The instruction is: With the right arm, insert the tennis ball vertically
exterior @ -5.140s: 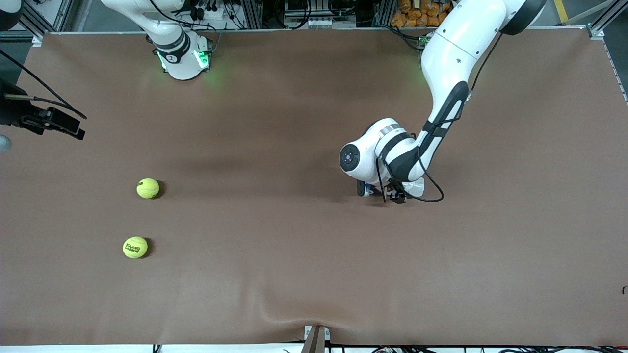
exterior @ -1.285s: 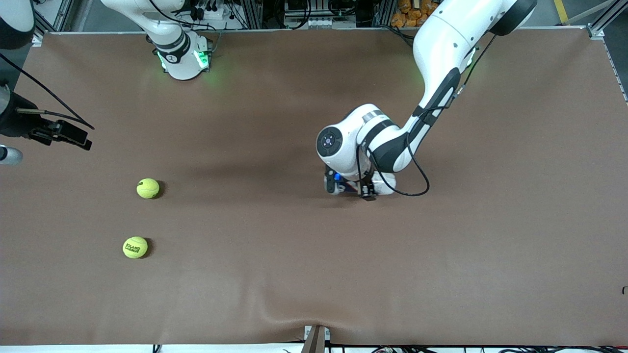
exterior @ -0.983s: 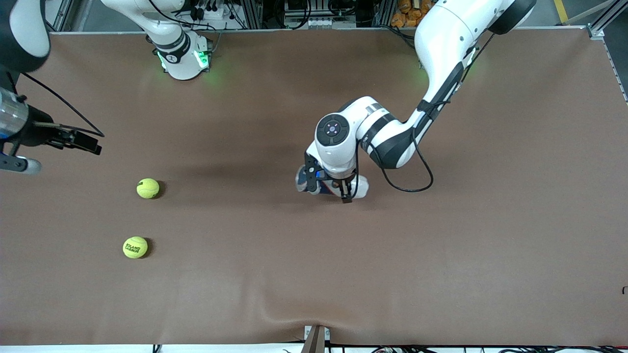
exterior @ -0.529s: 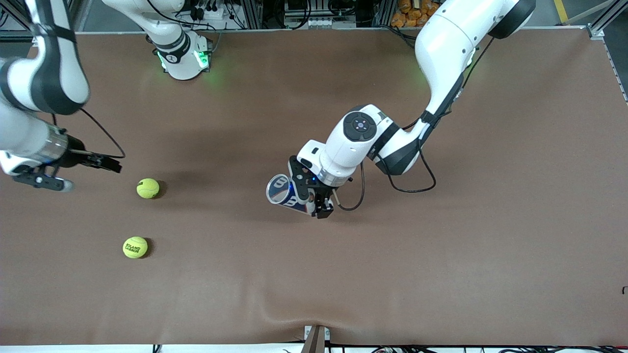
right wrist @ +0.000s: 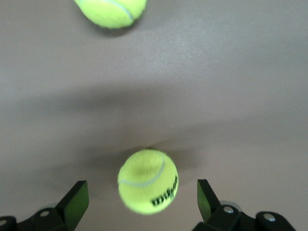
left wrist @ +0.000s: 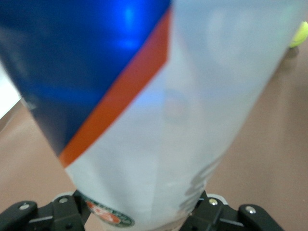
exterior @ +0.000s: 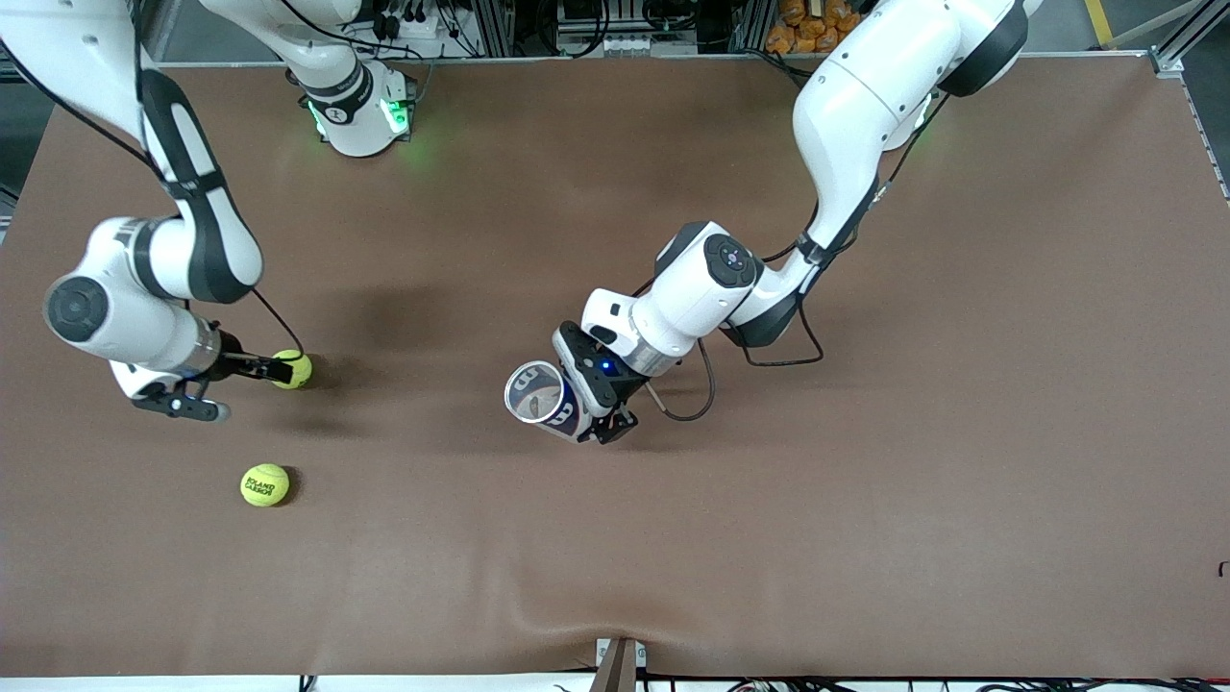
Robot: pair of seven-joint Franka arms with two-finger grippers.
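Observation:
My right gripper (exterior: pixel 197 389) hangs over the table next to a yellow tennis ball (exterior: pixel 291 369). In the right wrist view it (right wrist: pixel 140 186) is open, and this ball (right wrist: pixel 147 181) lies on the table below, between its fingers, untouched. A second tennis ball (exterior: pixel 264 485) lies nearer the front camera; it also shows in the right wrist view (right wrist: pixel 111 9). My left gripper (exterior: pixel 598 404) is shut on a white, blue and red ball can (exterior: pixel 538 394), held tilted above mid-table with its open mouth showing. The can (left wrist: pixel 168 96) fills the left wrist view.
The brown table mat (exterior: pixel 865 481) has a raised wrinkle (exterior: pixel 577 615) near the front edge. A bracket (exterior: pixel 617 663) sticks up at the front edge. The right arm's base (exterior: pixel 360 115) stands at the table's top edge.
My right arm swung in from the table's end and came down over the ball. My left arm lifted the can off the table, tilted it and carried it toward the right arm's end.

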